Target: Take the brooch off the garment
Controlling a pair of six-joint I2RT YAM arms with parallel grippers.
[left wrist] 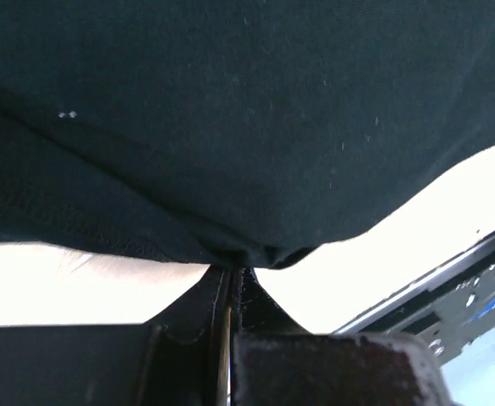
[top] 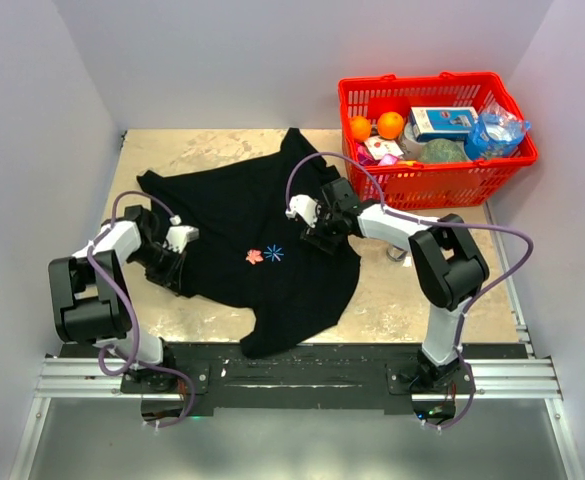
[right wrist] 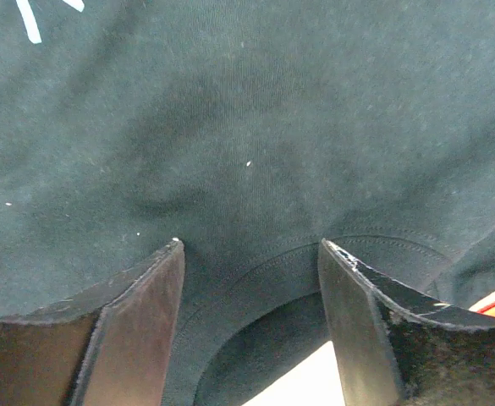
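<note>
Toward the tabletop's (top: pixel 172 150) left edge, the left fingers (left wrist: pixel 315 372) are clenched on the hem of the garment (top: pixel 232 215), soft, light cloth that bunches easily. Mid-shirt sits a small reddish brooch (top: pixel 255 256), probably pinned; pinch it directly. Farther, the right fingers (right wrist: pixel 137 321) stand released above cloth.

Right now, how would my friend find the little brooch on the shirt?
Look at the big black soft-cloth T-shirt spread across the middle of the table. Near its centre sit two tiny marks side by side. The brooch is the small pinkish-red, petal-shaped piece on the left in the overhead view; its neighbour is a blue starburst of thin lines.
</note>
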